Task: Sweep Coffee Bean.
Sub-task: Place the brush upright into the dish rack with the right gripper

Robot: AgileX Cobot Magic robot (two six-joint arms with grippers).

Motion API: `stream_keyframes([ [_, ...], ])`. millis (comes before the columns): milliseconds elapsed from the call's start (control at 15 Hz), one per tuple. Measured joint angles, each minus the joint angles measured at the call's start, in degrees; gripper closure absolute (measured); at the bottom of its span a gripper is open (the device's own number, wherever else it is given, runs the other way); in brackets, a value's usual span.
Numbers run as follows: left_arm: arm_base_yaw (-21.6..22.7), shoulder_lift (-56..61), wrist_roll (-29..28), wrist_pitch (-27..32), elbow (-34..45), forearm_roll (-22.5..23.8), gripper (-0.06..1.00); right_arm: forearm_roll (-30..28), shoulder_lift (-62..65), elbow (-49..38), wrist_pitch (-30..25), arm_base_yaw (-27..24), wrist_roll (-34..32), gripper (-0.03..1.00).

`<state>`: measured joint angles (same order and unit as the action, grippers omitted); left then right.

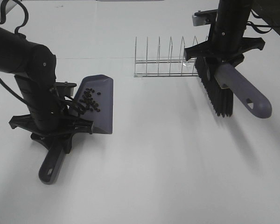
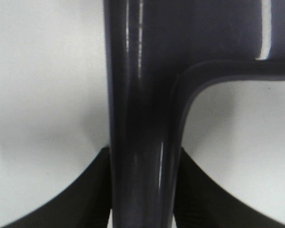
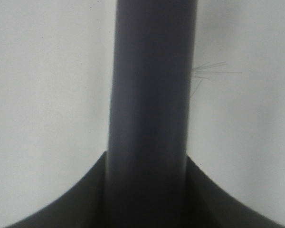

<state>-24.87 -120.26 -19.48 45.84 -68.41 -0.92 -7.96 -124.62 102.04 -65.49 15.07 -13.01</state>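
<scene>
A cluster of small dark coffee beans lies inside the purple-grey dustpan at the left of the table. My left gripper is shut on the dustpan's handle, whose free end points toward the front. At the back right my right gripper is shut on the brush handle, holding the brush off the table. Its black bristles hang downward and its grey handle end juts out to the right.
A wire dish rack stands on the white table at the back, just left of the brush. The rack's wires do not show in the right wrist view.
</scene>
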Motion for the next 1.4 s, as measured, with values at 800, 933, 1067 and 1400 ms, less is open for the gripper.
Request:
stream_keyframes([
  [800,0.0,0.0,0.06,0.0,0.0,0.0,0.6,-8.08,-3.61,0.4,7.85,0.06,-3.21,0.67],
  [933,0.0,0.0,0.06,0.0,0.0,0.0,0.6,-8.19,-4.3,0.4,8.48,0.06,-3.27,0.67],
  [1067,0.0,0.0,0.06,0.0,0.0,0.0,0.6,-7.91,-5.33,0.4,10.54,0.06,-3.55,0.67],
  [1400,0.0,0.0,0.29,0.06,0.0,0.0,0.6,-7.62,-9.8,10.43,10.77,-0.29,-4.13,0.67],
])
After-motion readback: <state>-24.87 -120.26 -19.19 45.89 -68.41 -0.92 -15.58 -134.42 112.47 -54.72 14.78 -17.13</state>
